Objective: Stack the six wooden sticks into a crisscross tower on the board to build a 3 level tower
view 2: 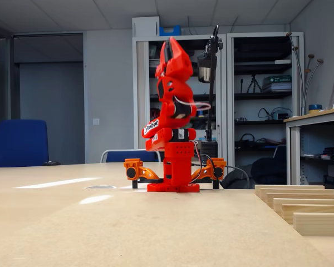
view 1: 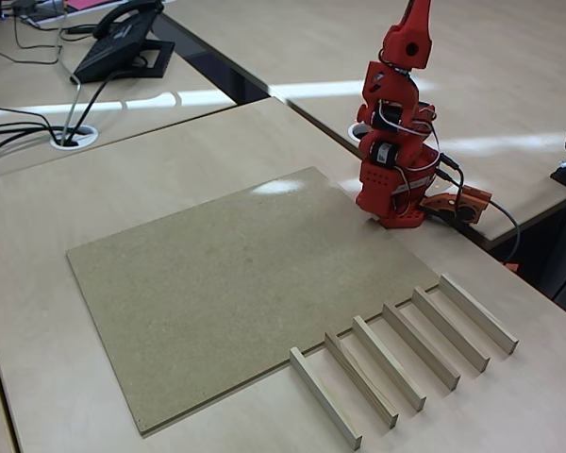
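Observation:
Several pale wooden sticks point(view 1: 406, 354) lie side by side in a row on the desk, just off the near right corner of the board point(view 1: 217, 283). In a fixed view their ends point(view 2: 300, 206) show at the right edge. The tan speckled board lies flat with nothing on it. No tower stands anywhere. The red arm point(view 1: 396, 151) is folded upright on its base behind the board's far right corner. Its gripper point(view 2: 172, 49) points up, high above the desk and far from the sticks. The fingers look shut with nothing between them.
A black desk phone point(view 1: 123, 42) and cables sit at the far left, near a cable hole point(view 1: 74, 137). Orange clamps point(view 1: 457, 203) hold the arm's base at the desk's edge. A gap between desks runs behind the arm. Shelves and a blue chair stand in the background.

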Controlling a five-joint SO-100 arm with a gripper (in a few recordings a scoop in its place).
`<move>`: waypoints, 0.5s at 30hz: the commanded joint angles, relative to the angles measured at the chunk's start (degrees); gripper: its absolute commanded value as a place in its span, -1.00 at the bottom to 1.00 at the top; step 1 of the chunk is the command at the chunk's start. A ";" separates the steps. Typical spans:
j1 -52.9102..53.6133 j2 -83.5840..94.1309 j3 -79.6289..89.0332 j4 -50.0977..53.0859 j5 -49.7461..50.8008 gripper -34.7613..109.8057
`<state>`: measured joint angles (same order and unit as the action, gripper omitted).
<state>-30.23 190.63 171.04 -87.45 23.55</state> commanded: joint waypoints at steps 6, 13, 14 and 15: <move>-2.29 0.26 -25.05 45.35 17.23 -0.52; -20.48 -4.31 -26.37 51.59 20.74 -0.52; -23.64 -4.92 -26.54 53.44 20.39 -0.52; -26.28 -5.01 -27.86 58.18 21.53 -0.52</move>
<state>-48.08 186.77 145.72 -35.68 44.03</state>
